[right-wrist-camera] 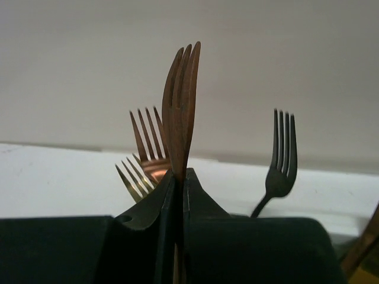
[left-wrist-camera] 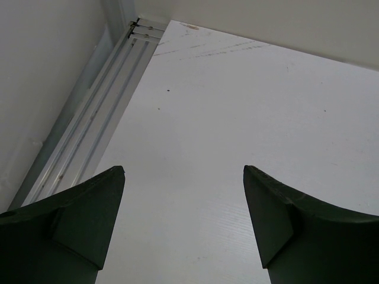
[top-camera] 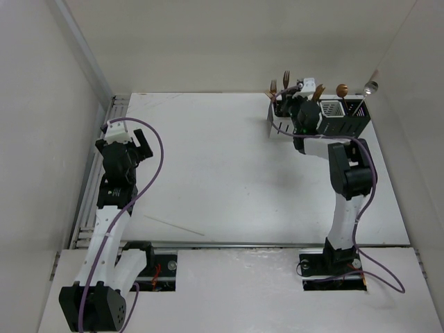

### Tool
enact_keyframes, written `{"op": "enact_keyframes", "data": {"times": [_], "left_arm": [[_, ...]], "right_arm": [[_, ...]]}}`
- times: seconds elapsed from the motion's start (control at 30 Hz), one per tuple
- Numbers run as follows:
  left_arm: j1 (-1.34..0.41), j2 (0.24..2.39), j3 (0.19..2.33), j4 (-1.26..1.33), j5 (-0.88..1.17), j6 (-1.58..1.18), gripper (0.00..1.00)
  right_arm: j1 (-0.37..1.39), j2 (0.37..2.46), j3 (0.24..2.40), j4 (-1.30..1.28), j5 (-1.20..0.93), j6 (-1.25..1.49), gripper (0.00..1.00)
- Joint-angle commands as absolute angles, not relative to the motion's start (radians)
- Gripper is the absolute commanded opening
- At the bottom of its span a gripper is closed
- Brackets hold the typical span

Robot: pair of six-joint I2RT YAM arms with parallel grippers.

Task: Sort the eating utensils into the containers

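The right jaws are pressed together on one copper fork (right-wrist-camera: 182, 100). In the right wrist view it stands upright and edge-on, with its tines up at 12 o'clock. Its lower part is hidden between the jaws, so I cannot tell if it stands inside a box.

Behind it stand three more forks, which makes four forks in that view:
- a second copper fork (right-wrist-camera: 148, 139) at 10 o'clock of the jaws
- a gold fork (right-wrist-camera: 132, 180) lower, at 9 o'clock, close to the second copper one
- a dark fork (right-wrist-camera: 282, 157) at 2 o'clock, apart from the others

In the top view the right arm (top-camera: 347, 180) reaches to the containers (top-camera: 347, 125), a row of joined boxes at 1 o'clock on the table (top-camera: 222, 173). The 9 o'clock end of the row is white and the 3 o'clock end is black. The arm covers part of the row, so I cannot count the boxes.

At least six utensil heads rise above the row, among them:
- two copper fork heads (top-camera: 285, 76) at the 9 o'clock end
- two copper rounded heads (top-camera: 342, 89) in the middle
- one silver spoon (top-camera: 371, 87) at the 3 o'clock end

The left jaws are spread wide and hold nothing. Its two dark fingers (left-wrist-camera: 89, 219) hang over bare table at 9 o'clock, near the metal rail (left-wrist-camera: 89, 118) along the table edge and well apart from the containers.
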State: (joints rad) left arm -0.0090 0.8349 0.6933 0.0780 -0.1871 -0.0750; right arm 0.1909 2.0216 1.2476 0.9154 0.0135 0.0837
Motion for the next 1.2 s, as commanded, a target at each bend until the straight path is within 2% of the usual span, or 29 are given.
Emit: {"op": "enact_keyframes", "data": {"times": [0.0, 0.63, 0.67, 0.8, 0.83, 0.93, 1.17], "left_arm": [[-0.003, 0.839, 0.719, 0.107, -0.186, -0.06, 0.79], [0.006, 0.867, 0.729, 0.089, -0.186, -0.051, 0.8], [0.006, 0.867, 0.729, 0.089, -0.186, -0.051, 0.8], [0.006, 0.867, 0.729, 0.089, -0.186, -0.051, 0.8], [0.006, 0.867, 0.729, 0.089, -0.186, -0.051, 0.8], [0.006, 0.867, 0.729, 0.089, -0.186, -0.051, 0.8], [0.006, 0.847, 0.729, 0.089, -0.176, -0.051, 0.8]], "right_arm": [[0.189, 2.04, 1.255, 1.292, -0.04, 0.071, 0.0], [0.152, 2.256, 1.258, 1.612, -0.192, -0.029, 0.01], [0.152, 2.256, 1.258, 1.621, -0.192, -0.029, 0.03], [0.152, 2.256, 1.22, 1.65, -0.172, -0.029, 0.3], [0.152, 2.244, 1.22, 1.663, -0.158, -0.029, 0.4], [0.152, 2.218, 1.2, 1.663, -0.178, -0.038, 0.49], [0.152, 2.116, 1.128, 1.693, -0.235, -0.08, 0.59]]}}
